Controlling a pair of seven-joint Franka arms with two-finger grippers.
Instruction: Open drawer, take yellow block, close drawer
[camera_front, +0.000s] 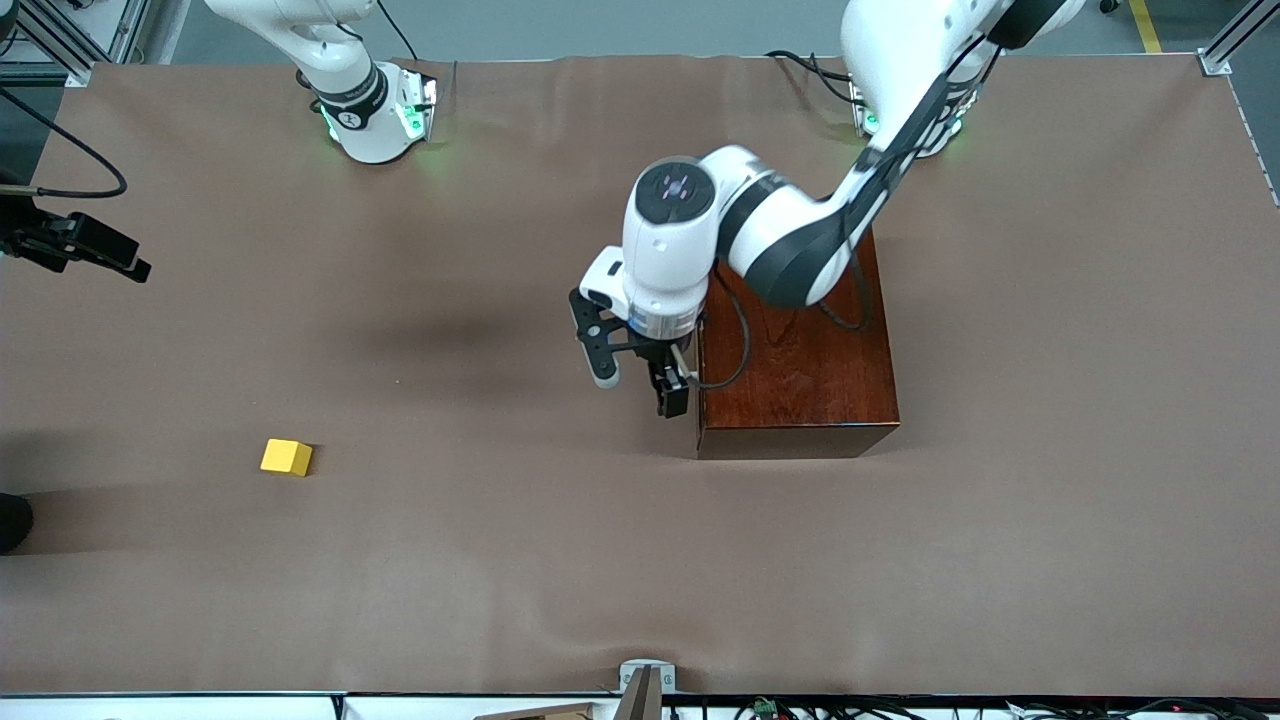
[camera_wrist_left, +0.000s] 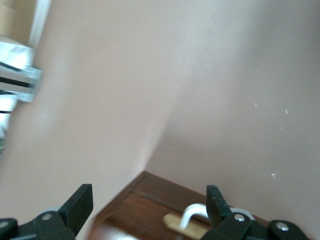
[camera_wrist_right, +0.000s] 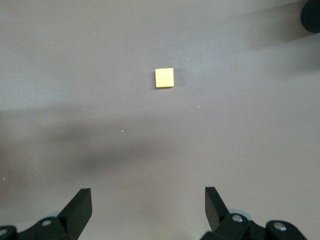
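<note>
The left end effector (camera_front: 640, 385) hangs wide open beside the dark wooden box (camera_front: 795, 375), at the drawer's white handle (camera_wrist_left: 192, 214). The yellow block (camera_front: 286, 457) sits alone on the table (camera_front: 500, 560), toward the right arm's end. The right end effector (camera_wrist_right: 147, 212) waits wide open above it.

Front view: left arm's wrist and forearm cover much of the wooden box (camera_front: 800, 390) top, and the drawer face sits out of sight under the left tool (camera_front: 640, 385). Right tool (camera_wrist_right: 148, 210) mostly cut off at the front view's edge, only a dark bit showing; both arms' upper links run off the top. Left wrist view is blurred; box corner and white handle (camera_wrist_left: 192, 212) partly cropped by the frame edge and hidden by a finger (camera_wrist_left: 216, 202), so can't tell if the drawer is shut. Round dark object (camera_wrist_right: 311, 15) cropped at the right wrist view's corner, unidentifiable.
</note>
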